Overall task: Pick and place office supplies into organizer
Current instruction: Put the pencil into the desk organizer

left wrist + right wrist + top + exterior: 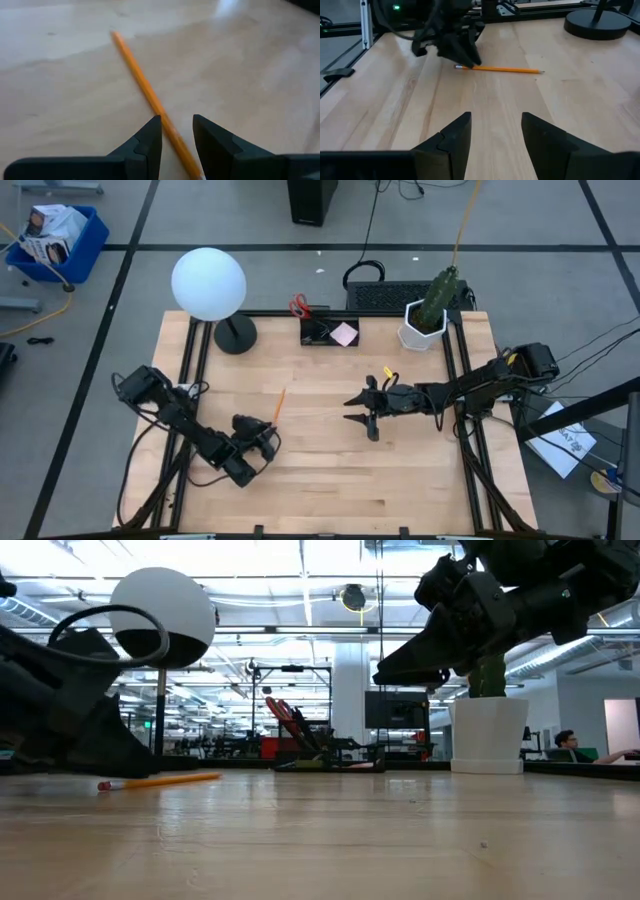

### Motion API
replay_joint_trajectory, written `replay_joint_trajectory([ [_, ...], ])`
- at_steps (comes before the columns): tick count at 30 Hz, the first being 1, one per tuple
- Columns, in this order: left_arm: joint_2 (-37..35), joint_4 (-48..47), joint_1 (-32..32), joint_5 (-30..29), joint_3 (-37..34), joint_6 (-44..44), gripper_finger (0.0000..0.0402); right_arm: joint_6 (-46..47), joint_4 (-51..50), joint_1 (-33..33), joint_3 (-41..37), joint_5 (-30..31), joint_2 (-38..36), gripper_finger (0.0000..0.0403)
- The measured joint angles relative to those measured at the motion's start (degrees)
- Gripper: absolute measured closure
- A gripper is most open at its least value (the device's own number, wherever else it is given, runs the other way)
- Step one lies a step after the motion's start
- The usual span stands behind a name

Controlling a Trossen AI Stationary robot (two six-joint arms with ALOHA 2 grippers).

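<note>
Wooden table [330, 480] under both arms, with a white globe lamp [208, 283] and a white plant pot [421, 330] along the far edge. Black organizer [329, 332] between those two, well beyond either pincer, already carrying red scissors [299, 307] and a pink sticky pad [344, 334]. Right pincer [356, 409] raised above mid-table, fingers spread with nothing between them, facing across toward the left arm. Left pincer [270, 433] low at the near-left part of the table, fingers [145, 145] parted only a little and straddling the near end of an orange pencil [279, 403], which lies flat and runs away from the fingertips toward the organizer. No squeeze on the pencil evident yet. Step in hand, by the look of things: grasping the last loose pencil. Next move likely to call for closing on the shaft squarely, lifting clear without rolling the pencil, then carrying over to a free organizer slot.
</note>
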Motion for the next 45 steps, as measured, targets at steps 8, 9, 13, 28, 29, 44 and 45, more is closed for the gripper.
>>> replay_joint_trajectory([
  [8, 3.2, -7.5, 0.9, 1.4, 6.7, 2.5, 0.0287, 0.2, -0.4, 0.8, 0.0, 0.2, 0.0, 0.0236],
  [9, 3.5, -8.6, 1.3, 2.2, 7.0, 1.8, 0.0287, 0.1, -0.4, 1.0, 0.0, 0.8, 0.0, 0.0236],
  [13, 4.2, -9.9, 4.4, 5.3, 8.0, 1.4, 0.0287, -1.4, -0.4, 1.8, 0.0, 2.9, 0.0, 0.0236],
  [28, 4.1, -11.3, 7.4, 9.4, 6.9, -3.2, 0.0289, -1.5, -0.4, 1.9, 0.0, 2.9, 0.0, 0.0236],
  [29, 4.1, -11.3, 7.5, 9.4, 6.8, -3.2, 0.0295, -1.5, -0.4, 1.9, 0.0, 2.9, 0.0, 0.0236],
  [44, 4.3, -8.8, 7.8, 9.3, 6.5, 1.5, 0.0366, -1.5, -1.1, 1.9, 0.0, 2.4, 0.0, 0.0236],
  [45, 4.3, -7.3, 7.8, 9.1, 6.4, 3.7, 0.0371, -1.6, -1.8, 1.9, 0.0, 1.8, 0.0, 0.0236],
])
